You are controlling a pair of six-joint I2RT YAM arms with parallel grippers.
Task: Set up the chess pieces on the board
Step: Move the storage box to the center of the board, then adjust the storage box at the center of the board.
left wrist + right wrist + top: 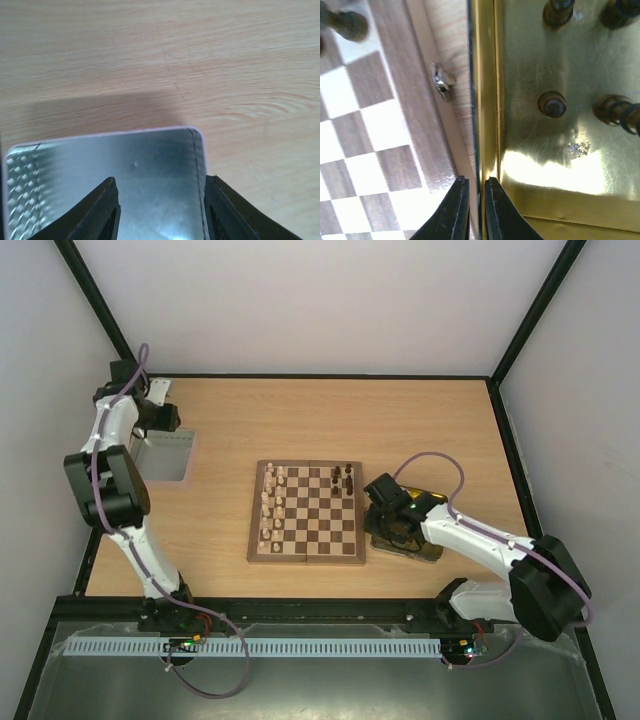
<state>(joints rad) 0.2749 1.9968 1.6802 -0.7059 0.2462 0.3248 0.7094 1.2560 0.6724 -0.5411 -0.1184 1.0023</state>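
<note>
Pale chess pieces point(268, 508) mostly on the board point(322, 528), few dark ones, rest sitting in yellow tray point(530, 165); right tool point(476, 184) pinched together, left tool point(160, 189) apart.

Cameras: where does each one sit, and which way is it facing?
Top: above and behind the robot, facing down at the table and board; left arm and right arm show.
Left wrist: on the left arm, facing down into a silver tray; left claw shows.
Right wrist: on the right arm, facing down at the yellow tray rim beside the board; right claw shows.
Shared: top and right wrist both show the board.
</note>
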